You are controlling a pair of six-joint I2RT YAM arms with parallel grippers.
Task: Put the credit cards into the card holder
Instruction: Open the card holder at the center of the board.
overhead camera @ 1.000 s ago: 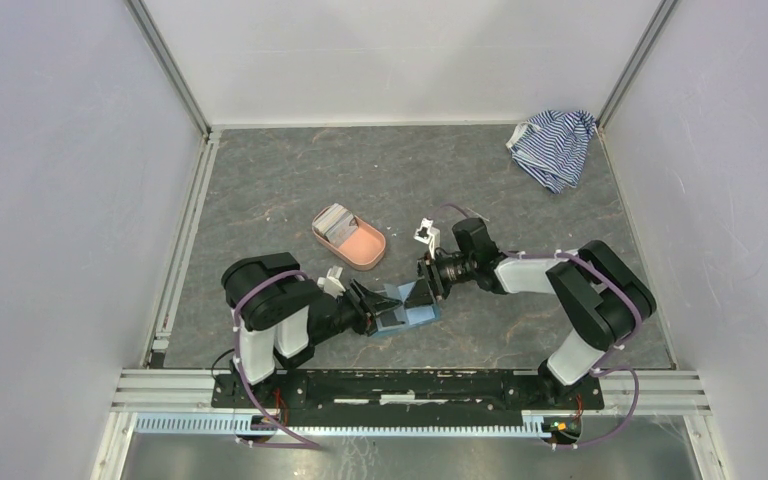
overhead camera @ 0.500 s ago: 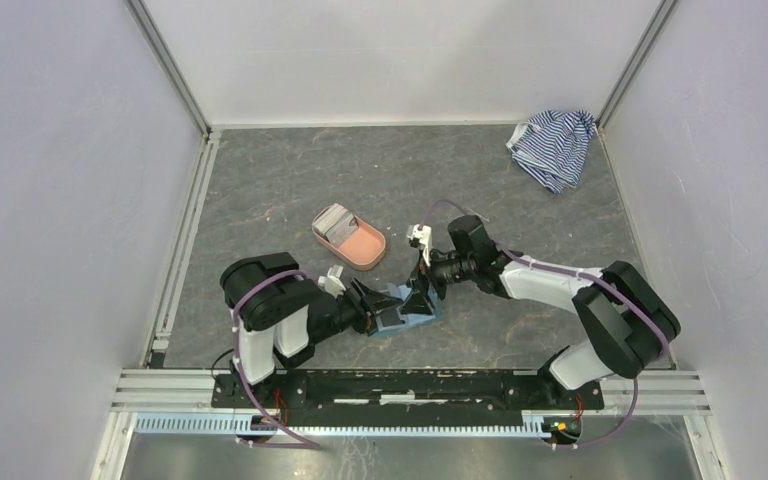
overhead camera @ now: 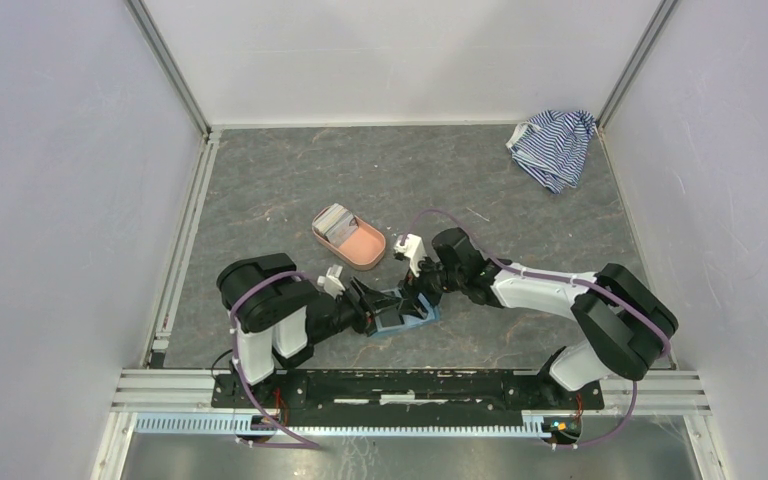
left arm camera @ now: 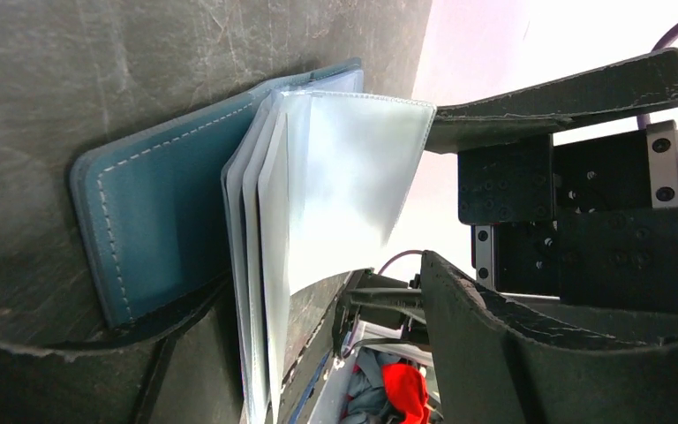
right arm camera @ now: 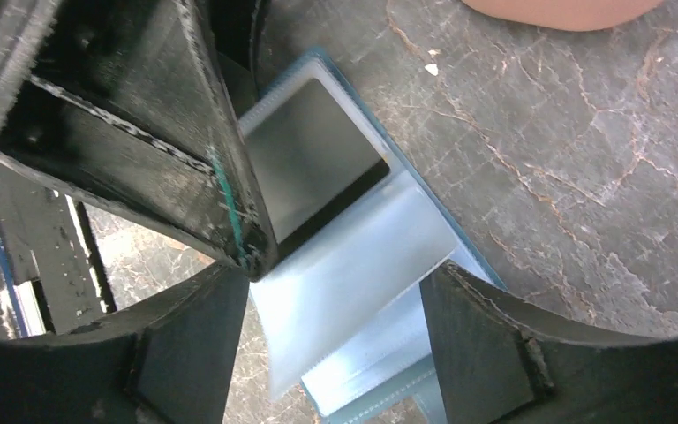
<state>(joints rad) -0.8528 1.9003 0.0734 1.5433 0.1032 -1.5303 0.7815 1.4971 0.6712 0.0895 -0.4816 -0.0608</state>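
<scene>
Teal card holder (overhead camera: 426, 316) lies open on the table between my left gripper (overhead camera: 378, 306) and right gripper (right arm camera: 335, 274), both spread wide over its fanned clear sleeves (left arm camera: 344, 185), with the credit cards (overhead camera: 332, 222) stacked in the pink tray (overhead camera: 365, 254) just beyond, slightly nearer my left.

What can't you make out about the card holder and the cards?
Top view: card holder mostly under both arms' jaws; credit cards in the salmon tray too small to count.
Left wrist: glare washes out the clear sleeves; frame edge cuts their lower ends.
Right wrist: dark card partly behind the left arm's jaws; tray cut off at top.
</scene>
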